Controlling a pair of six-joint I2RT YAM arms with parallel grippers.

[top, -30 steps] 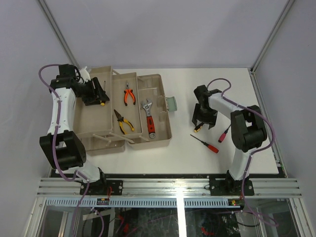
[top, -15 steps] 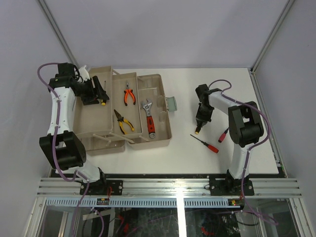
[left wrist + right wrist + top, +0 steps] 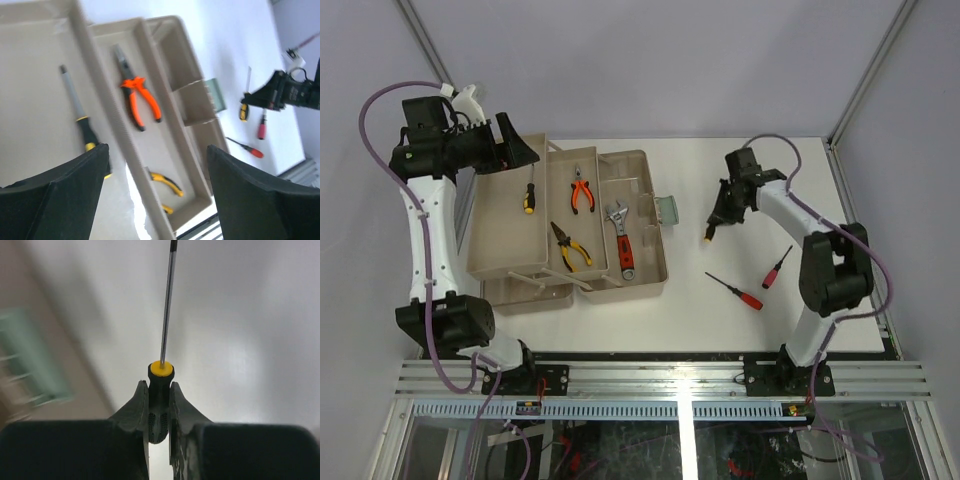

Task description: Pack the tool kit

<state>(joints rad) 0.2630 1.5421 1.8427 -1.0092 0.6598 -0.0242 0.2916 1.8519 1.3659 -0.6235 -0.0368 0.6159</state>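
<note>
The tool kit's tan toolbox lies open at the table's left, its pale green latch toward the middle. In its trays lie a black-and-yellow screwdriver, orange pliers, yellow pliers and a red-handled wrench. My left gripper hangs open and empty above the box's far left corner; its wrist view looks down on the screwdriver and orange pliers. My right gripper is shut on the handle of a second black-and-yellow screwdriver, held off the table right of the box.
Two red-handled screwdrivers lie on the white table right of the box, one nearer the front, the other beside the right arm's elbow. Grey walls enclose the table on three sides. The metal rail runs along the near edge.
My left gripper let go of the black-and-yellow screwdriver in the left tray, opened and rose up and back. My right gripper shut on the second screwdriver and lifted it.
</note>
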